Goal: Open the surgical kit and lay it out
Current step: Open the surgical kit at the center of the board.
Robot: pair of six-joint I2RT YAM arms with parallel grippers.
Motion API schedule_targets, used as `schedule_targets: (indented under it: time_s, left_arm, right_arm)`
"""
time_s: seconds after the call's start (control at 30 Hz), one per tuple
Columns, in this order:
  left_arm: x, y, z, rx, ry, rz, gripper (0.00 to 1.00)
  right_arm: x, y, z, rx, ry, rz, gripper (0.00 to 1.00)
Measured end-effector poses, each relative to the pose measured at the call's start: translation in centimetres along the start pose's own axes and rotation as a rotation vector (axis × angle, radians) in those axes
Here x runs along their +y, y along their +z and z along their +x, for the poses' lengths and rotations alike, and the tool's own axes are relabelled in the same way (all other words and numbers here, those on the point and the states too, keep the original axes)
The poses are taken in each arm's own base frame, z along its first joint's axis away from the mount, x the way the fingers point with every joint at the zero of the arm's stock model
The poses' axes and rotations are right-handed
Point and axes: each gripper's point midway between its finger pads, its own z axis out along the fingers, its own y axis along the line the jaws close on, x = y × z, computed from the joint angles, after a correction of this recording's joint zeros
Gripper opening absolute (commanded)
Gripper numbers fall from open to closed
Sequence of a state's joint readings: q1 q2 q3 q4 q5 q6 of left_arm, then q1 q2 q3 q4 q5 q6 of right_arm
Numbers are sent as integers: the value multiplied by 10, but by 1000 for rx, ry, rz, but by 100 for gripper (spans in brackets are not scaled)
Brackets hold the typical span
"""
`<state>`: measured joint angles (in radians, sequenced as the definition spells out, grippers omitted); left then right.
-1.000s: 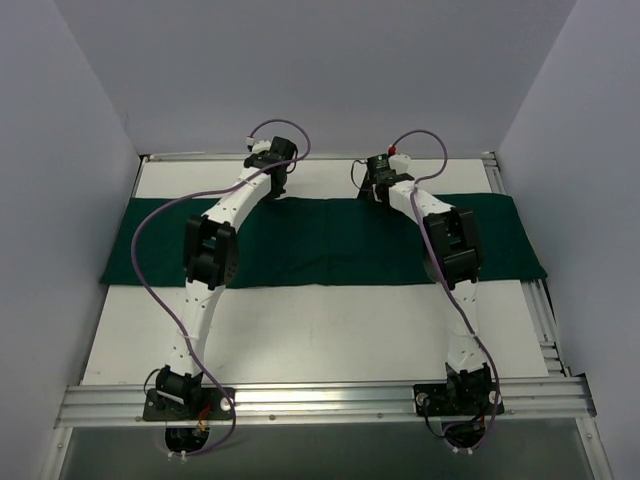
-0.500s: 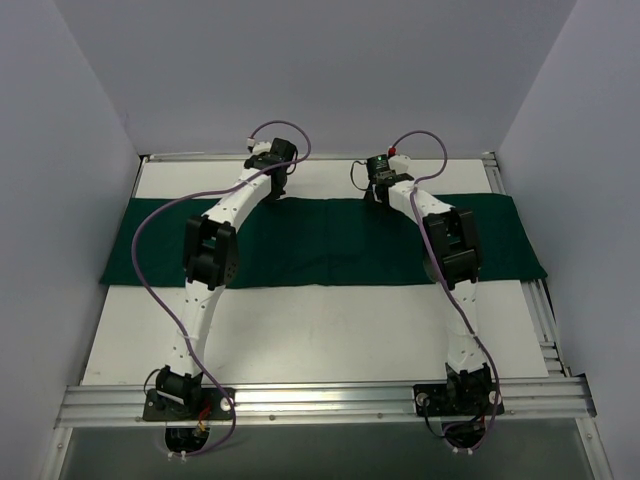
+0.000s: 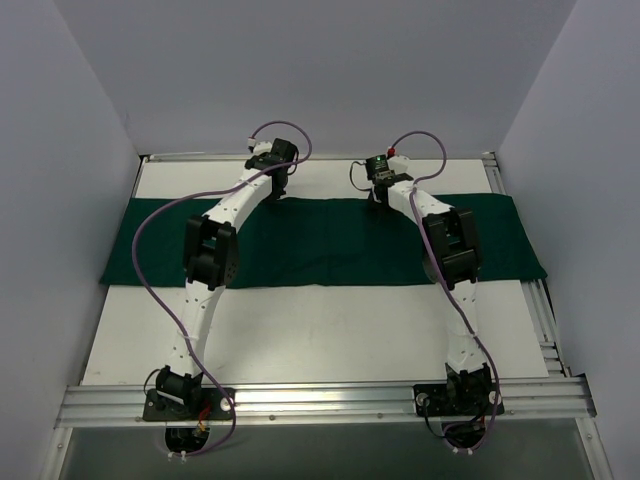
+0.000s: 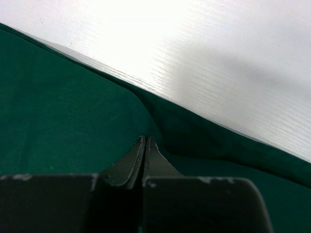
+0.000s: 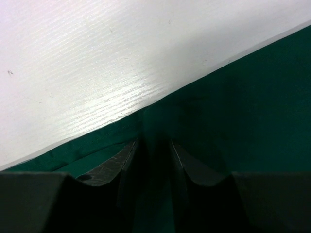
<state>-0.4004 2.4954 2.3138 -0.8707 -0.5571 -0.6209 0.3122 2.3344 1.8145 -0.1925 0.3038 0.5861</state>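
Note:
The surgical kit shows only as its dark green cloth (image 3: 330, 240), a long folded strip lying across the table; its contents are hidden. My left gripper (image 3: 275, 192) is at the cloth's far edge, left of centre. In the left wrist view that gripper (image 4: 146, 138) is shut, its tips pinching the cloth (image 4: 58, 111), and a crease runs up from them. My right gripper (image 3: 378, 198) is at the far edge, right of centre. In the right wrist view it (image 5: 153, 141) stands partly open, with a ridge of the cloth (image 5: 252, 97) between its fingers.
The white tabletop (image 3: 330, 330) shows in front of and behind the cloth. An aluminium rail (image 3: 320, 400) carries both arm bases at the near edge. Grey walls close in the left, right and back. The cloth's right end reaches the side rail (image 3: 540, 300).
The right gripper's jaws have narrowed around the cloth's far edge, and its wrist has dipped slightly. The left arm and the cloth have not visibly moved.

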Motion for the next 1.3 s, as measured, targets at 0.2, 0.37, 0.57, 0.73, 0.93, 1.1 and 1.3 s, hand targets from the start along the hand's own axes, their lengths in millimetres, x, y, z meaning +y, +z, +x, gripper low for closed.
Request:
schedule_targets:
  time_s: [0.2, 0.37, 0.57, 0.73, 0.93, 1.1, 1.3]
  left_arm:
    - [1, 1, 1, -1, 3, -5, 2]
    - [1, 1, 1, -2, 3, -7, 2]
    - [1, 2, 1, -2, 3, -6, 2]
    - [1, 2, 2, -2, 4, -6, 2]
    - [1, 2, 2, -4, 5, -9, 2]
    - [2, 1, 1, -7, 5, -12, 2]
    - [6, -7, -5, -19, -1, -14, 2]
  right_arm:
    - [1, -1, 1, 2, -4, 1, 20]
    - [1, -1, 2, 4, -5, 2, 17]
    - [0, -2, 3, 7, -8, 4, 11]
    - [0, -3, 4, 11, -12, 7, 5]
    - [0, -5, 5, 19, -18, 11, 0]
    - [-1, -8, 4, 22, -21, 14, 0]
    - [-3, -23, -7, 9, -22, 17, 0]
